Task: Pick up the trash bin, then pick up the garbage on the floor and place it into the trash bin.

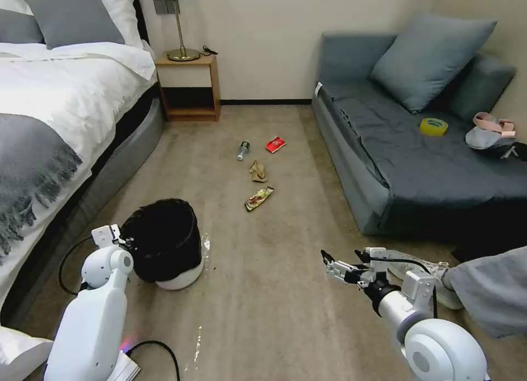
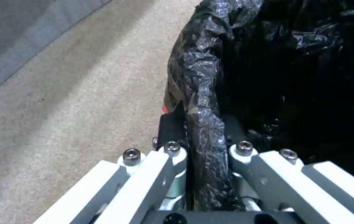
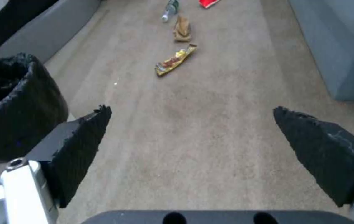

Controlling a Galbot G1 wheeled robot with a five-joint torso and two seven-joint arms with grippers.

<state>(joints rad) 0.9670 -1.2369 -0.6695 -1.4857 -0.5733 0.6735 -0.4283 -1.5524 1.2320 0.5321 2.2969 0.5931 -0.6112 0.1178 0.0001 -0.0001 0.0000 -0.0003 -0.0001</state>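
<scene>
The trash bin [image 1: 164,244], white with a black bag liner, leans over at the lower left of the floor [image 1: 285,304]; its white base faces me. My left gripper [image 1: 118,237] is shut on the trash bin's bagged rim [image 2: 204,93], one finger on each side of it. My right gripper [image 1: 343,260] hovers open and empty above the carpet at the lower right. The garbage lies ahead in a loose line: a foil wrapper [image 1: 259,197], crumpled brown paper [image 1: 258,171], a clear bottle [image 1: 243,149] and a red packet [image 1: 275,144]. The right wrist view looks between the open right gripper [image 3: 191,155] at the wrapper [image 3: 175,59] and the bin [image 3: 15,102].
A bed [image 1: 60,106] runs along the left, with a bedside table [image 1: 189,87] at the back. A grey sofa [image 1: 417,156] on the right holds a yellow tape roll [image 1: 433,126]. A person's leg and shoe [image 1: 439,282] lie beside my right arm.
</scene>
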